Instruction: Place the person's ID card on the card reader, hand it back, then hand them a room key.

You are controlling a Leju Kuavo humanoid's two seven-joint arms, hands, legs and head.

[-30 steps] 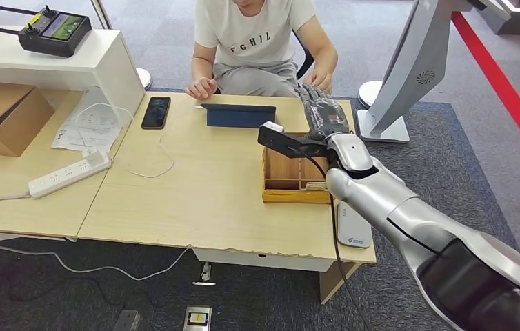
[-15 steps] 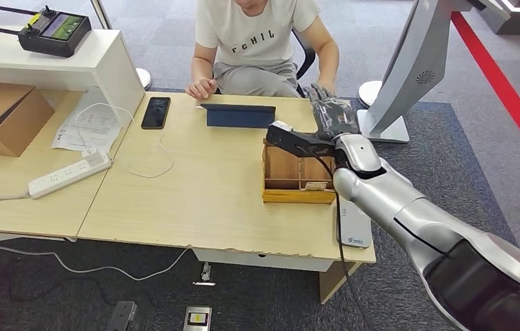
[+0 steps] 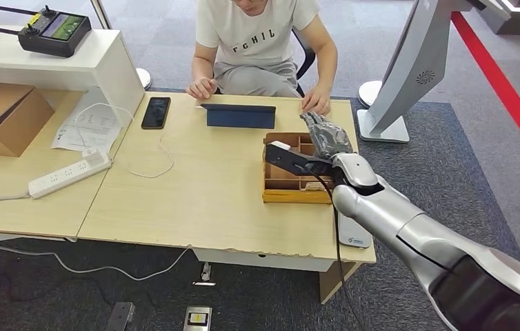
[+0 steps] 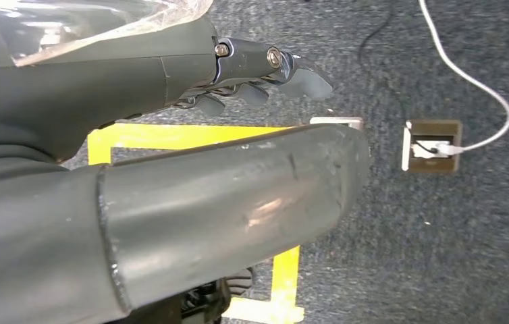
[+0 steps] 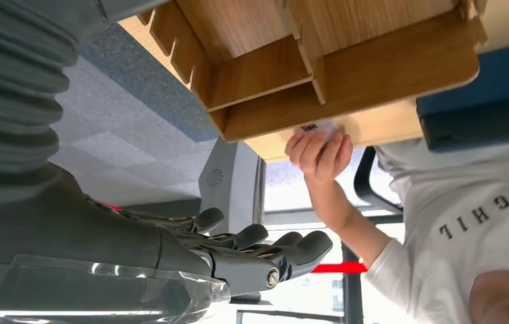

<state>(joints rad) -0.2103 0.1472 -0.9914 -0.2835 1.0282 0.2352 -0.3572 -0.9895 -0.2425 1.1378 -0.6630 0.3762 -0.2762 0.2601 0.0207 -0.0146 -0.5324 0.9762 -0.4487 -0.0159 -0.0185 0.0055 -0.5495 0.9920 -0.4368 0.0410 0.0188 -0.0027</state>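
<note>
Card reader (image 3: 353, 229) beside tray (image 3: 292, 187); right robot hand (image 3: 325, 136) outstretched, empty.

1. A pale wood desk (image 3: 202, 193) fills the middle, its near edge chipped.
2. A second desk (image 3: 16, 200) adjoins it at 9 o'clock.
3. A white shelf (image 3: 98, 65) stands at 10 o'clock.
4. Grey-blue carpet (image 3: 464, 158) covers the floor, with a red stripe (image 3: 502, 86) running at 2 o'clock.
5. A grey stand (image 3: 409, 76) rises at 1 o'clock, its base on the carpet.
6. A white cable (image 3: 105, 265) trails across the floor at 7 o'clock.
7. Yellow tape (image 4: 191, 135) marks the carpet in the left wrist view.
</note>
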